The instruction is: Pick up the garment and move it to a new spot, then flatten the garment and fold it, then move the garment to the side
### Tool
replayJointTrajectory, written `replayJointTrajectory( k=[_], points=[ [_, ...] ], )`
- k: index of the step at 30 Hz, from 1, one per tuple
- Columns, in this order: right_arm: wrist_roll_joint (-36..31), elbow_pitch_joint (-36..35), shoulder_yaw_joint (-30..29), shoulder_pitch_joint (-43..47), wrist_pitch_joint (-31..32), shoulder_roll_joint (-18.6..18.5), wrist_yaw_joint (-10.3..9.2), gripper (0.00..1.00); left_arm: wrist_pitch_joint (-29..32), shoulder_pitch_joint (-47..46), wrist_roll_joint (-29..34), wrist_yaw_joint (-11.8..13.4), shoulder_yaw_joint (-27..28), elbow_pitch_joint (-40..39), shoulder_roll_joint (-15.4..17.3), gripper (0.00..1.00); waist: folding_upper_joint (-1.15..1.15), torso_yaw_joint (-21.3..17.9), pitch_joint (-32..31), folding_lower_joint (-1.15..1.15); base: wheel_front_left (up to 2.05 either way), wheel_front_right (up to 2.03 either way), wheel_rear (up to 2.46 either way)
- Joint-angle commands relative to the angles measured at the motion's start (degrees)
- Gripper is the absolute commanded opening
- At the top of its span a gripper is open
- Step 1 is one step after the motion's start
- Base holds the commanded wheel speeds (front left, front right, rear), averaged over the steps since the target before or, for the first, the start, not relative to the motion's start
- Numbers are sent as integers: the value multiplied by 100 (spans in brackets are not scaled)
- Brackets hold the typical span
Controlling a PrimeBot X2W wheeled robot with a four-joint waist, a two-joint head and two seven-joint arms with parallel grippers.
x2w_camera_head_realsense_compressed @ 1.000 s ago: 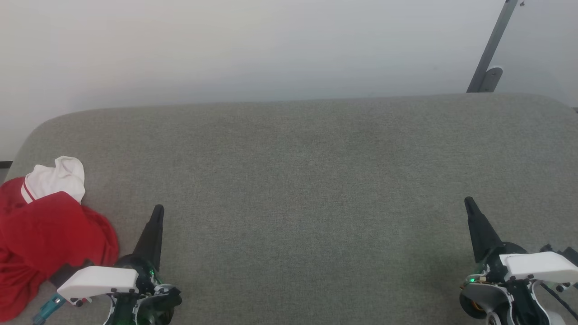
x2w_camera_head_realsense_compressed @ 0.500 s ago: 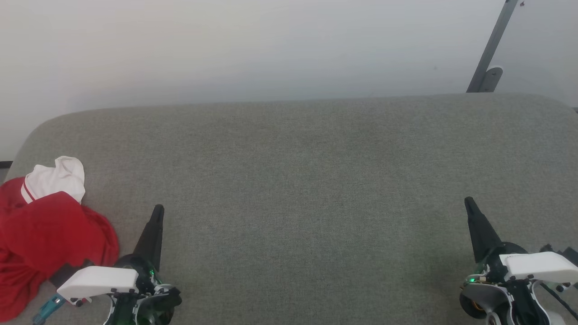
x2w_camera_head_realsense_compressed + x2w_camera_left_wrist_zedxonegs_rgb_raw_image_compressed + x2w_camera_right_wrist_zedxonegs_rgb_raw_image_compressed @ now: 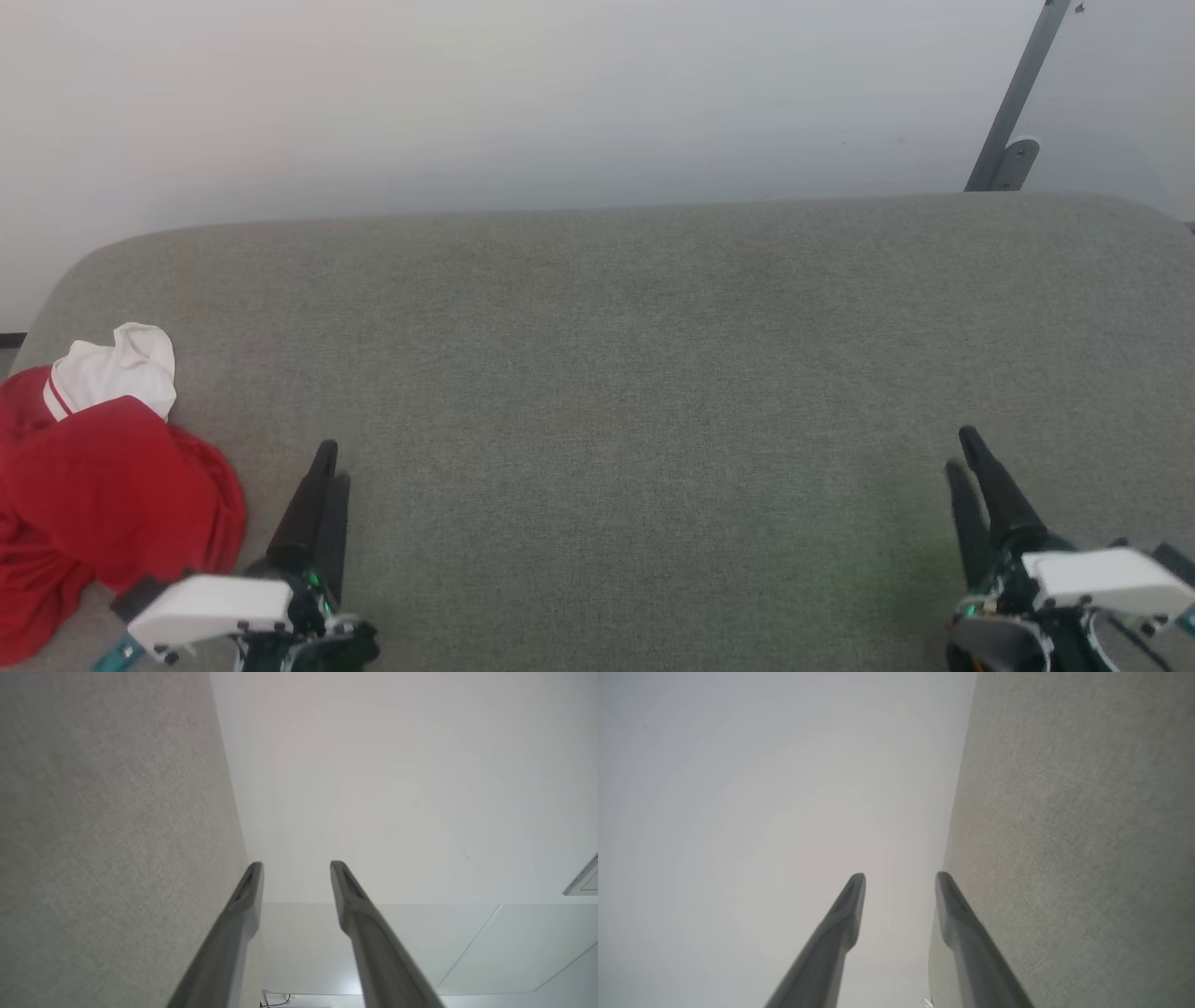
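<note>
The garment [image 3: 103,485], bright red with a white sleeve on top, lies crumpled at the left edge of the grey padded surface [image 3: 616,373]. My left gripper [image 3: 331,464] stands just right of it at the lower left, fingers apart and empty, not touching the cloth. At the lower right my right gripper [image 3: 962,448] is likewise open with nothing between its fingers. In the left wrist view the left gripper [image 3: 293,865] shows a clear gap against the pale wall. The right wrist view has the right gripper [image 3: 900,877] spread the same way beside the grey surface.
A pale wall [image 3: 523,103] rises behind the surface's rounded far edge. A grey metal post with a bracket [image 3: 1013,112] leans at the upper right. The wide middle of the grey surface lies between my two grippers.
Both grippers were shut and now stand open. Both have drawn back a little toward the bottom of the head view. The garment has not moved.
</note>
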Motion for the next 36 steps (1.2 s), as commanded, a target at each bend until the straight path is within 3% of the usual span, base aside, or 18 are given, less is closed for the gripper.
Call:
replayJointTrajectory(
  k=[1, 11, 18, 26, 36],
  points=[
    [-5, -9, 6, -3, -8, 0, 0, 100, -8, 0, 0, 0, -3, -17, 0, 100, 0, 0, 0, 0, 0, 0, 0],
    [-208, -146, 196, -47, -197, -53, 0, 100, -195, 97, 82, 64, -80, -339, 23, 100, 0, -15, -1, 0, 0, 0, 0],
    [-769, -161, 438, -99, -409, -254, 0, 100, -406, 135, 490, 151, -169, -455, 159, 100, 0, -28, -1, 0, 0, 0, 0],
    [-1955, -19, 643, -214, -650, -445, 0, 100, -688, 166, 1739, 440, -372, -471, 466, 100, 0, -43, -9, 0, 0, 0, 0],
    [-2990, 35, 687, -259, -750, -630, 1, 100, -908, 270, 2982, 500, -394, -564, 658, 100, 0, -40, -29, 0, 0, 0, 0]
  ],
)
